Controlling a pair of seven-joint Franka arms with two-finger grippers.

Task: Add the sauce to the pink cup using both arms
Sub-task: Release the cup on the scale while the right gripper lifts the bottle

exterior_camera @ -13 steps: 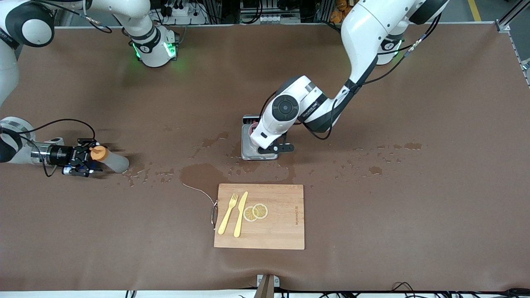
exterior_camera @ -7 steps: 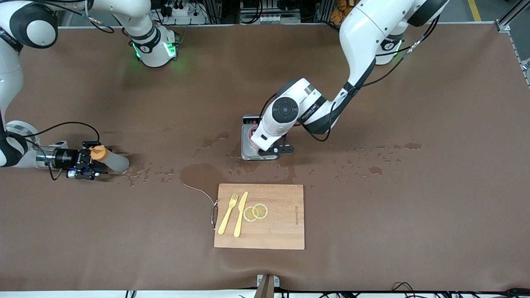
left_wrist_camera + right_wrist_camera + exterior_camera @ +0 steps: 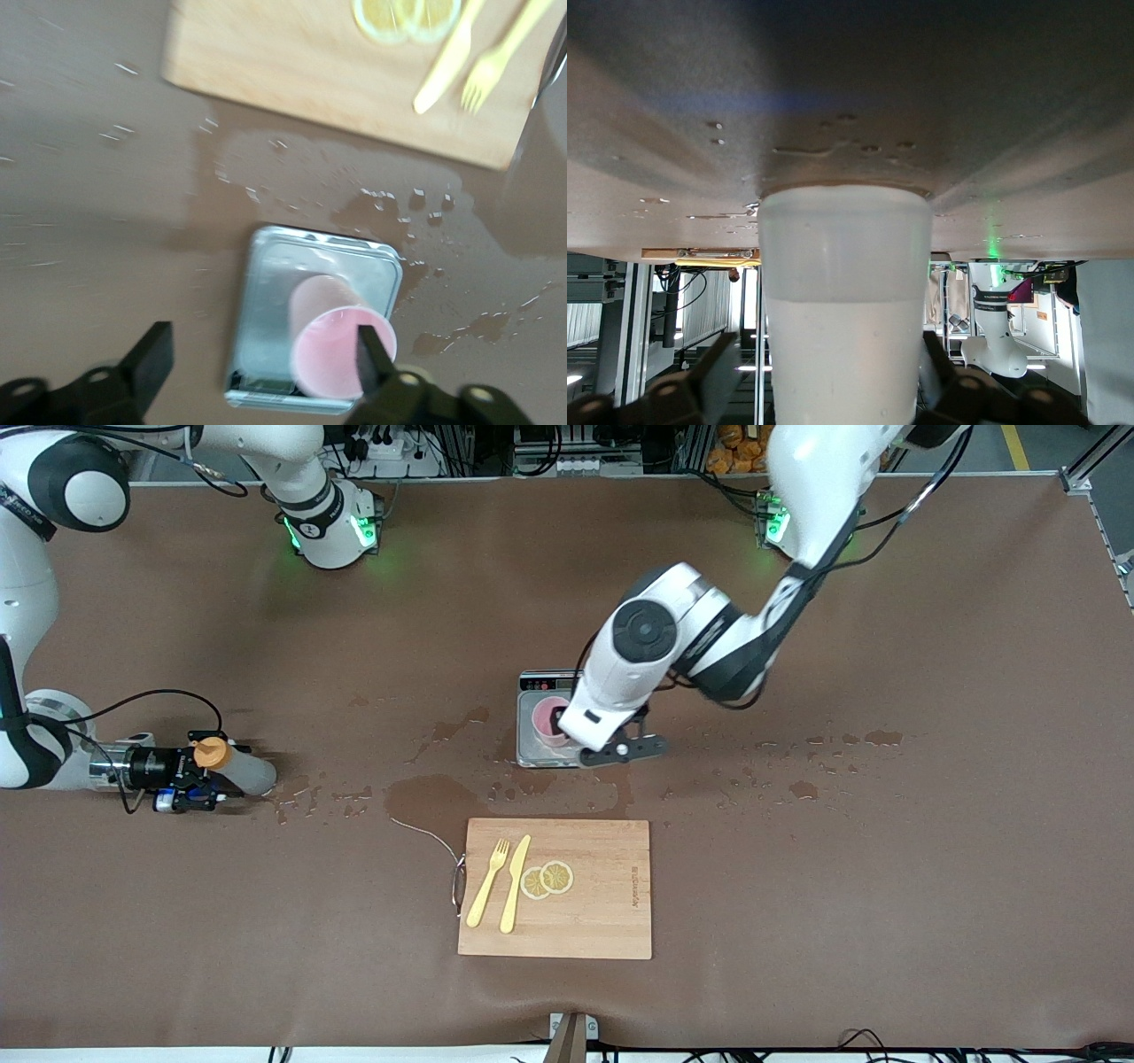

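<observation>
Now the left gripper, jaws apart, hangs over the small pale pink plastic cup on the silver scale. Right gripper straddles the translucent orange-capped squeeze bottle near the right arm's table end, grip unclear; it should clamp mid-body squarely before lifting.

You've got a wooden cutting board lying near the front camera, carrying a yellow fork, a yellow knife just beside it, and two lemon slices overlapping. Farther from the camera sits a small scale. Wet patches darken your brown table cover between them.
</observation>
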